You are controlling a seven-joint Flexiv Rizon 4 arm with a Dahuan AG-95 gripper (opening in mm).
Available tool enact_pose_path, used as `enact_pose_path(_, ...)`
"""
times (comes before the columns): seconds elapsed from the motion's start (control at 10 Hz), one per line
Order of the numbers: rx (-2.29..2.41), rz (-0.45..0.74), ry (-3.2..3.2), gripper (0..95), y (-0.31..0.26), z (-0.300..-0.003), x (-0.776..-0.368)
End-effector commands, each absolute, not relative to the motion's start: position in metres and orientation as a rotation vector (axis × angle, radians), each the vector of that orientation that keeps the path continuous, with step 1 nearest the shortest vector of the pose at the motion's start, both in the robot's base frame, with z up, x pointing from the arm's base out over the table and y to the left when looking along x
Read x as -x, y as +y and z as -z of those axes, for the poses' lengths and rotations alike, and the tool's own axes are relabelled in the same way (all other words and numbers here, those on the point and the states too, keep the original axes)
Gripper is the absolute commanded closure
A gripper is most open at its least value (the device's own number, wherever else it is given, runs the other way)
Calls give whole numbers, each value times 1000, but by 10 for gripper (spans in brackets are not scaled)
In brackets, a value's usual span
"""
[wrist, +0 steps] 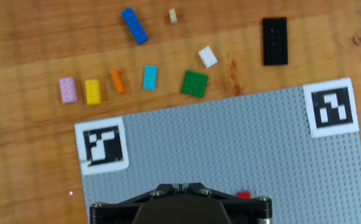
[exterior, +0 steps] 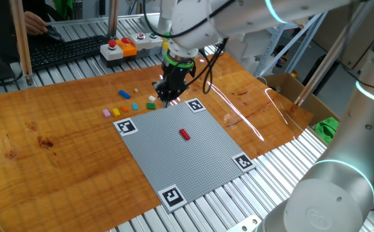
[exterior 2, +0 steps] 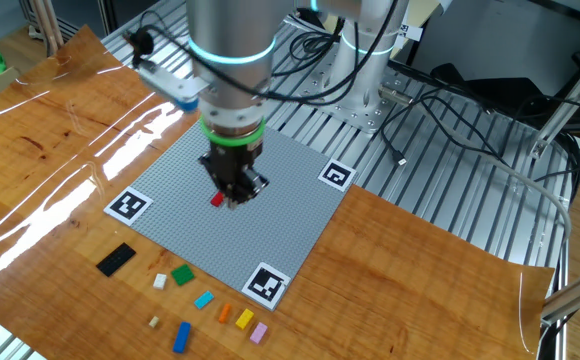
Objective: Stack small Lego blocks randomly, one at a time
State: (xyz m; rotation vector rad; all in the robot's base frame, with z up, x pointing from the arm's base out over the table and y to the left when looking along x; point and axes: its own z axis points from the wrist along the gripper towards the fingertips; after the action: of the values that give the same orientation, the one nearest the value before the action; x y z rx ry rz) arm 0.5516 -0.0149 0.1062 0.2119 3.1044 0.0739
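Observation:
A red brick (exterior: 184,134) sits alone on the grey baseplate (exterior: 193,161); it also shows in the hand view (wrist: 243,195) just right of my fingers. My gripper (wrist: 179,186) hovers above the baseplate, fingers together with nothing visible between them; it also shows in the fixed views (exterior: 167,96) (exterior 2: 232,195). Loose bricks lie on the wood beyond the plate's edge: pink (wrist: 67,89), yellow (wrist: 93,91), orange (wrist: 117,81), cyan (wrist: 150,78), green (wrist: 195,83), white (wrist: 208,56), blue (wrist: 134,25) and a tiny cream one (wrist: 173,15).
A black studded plate (wrist: 274,41) lies on the wood near the white brick. Black-and-white marker tags (wrist: 102,145) (wrist: 331,107) sit on the baseplate's corners. A button box (exterior: 119,49) and a keyboard (exterior: 64,48) stand at the table's far side.

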Motion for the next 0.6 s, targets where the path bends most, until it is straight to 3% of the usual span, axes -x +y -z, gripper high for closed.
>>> enact_pose_path(0.1, -221, -72, 3104, 760, -17, -105, -558)
enact_pose_path(0.6, -224, -69, 3098, 760, -26, -92, -586)
